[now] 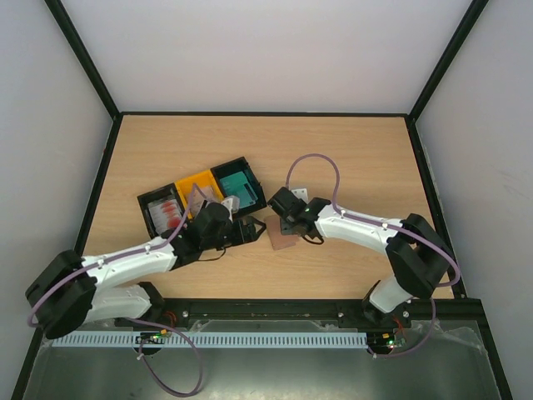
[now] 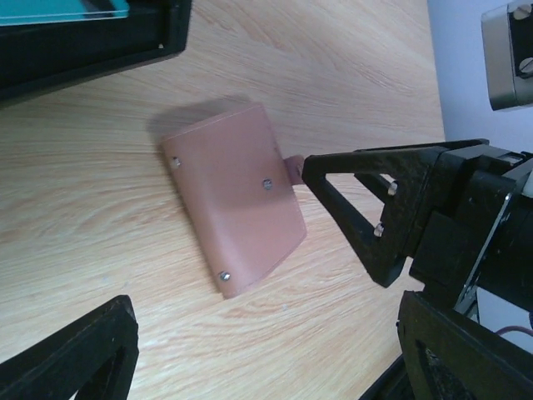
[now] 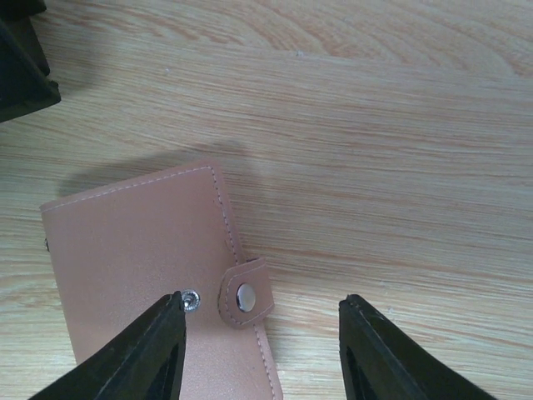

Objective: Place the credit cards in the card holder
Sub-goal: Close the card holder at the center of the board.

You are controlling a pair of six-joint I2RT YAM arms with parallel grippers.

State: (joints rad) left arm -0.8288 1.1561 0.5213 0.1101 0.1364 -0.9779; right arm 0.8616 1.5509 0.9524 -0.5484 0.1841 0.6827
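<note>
The black fingers of the right claw (image 3: pixel 262 300) stand apart just above the wooden surface (image 3: pixel 400 125). They straddle the snap tab of the flat brown leather-like card holder (image 3: pixel 133 267) and grip nothing. The left claw (image 2: pixel 266 333) is also open and empty, and hangs near the holder's opposite side. The holder lies flat between the arms, near a row of black and yellow open trays (image 1: pixel 200 177) containing red-and-white credit cards (image 1: pixel 166 213) and a teal card (image 1: pixel 238 182).

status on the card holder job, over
Left gripper open, empty. Right gripper open, low over the holder, at its snap tab. Cards in the trays. Nothing blocking.
</note>
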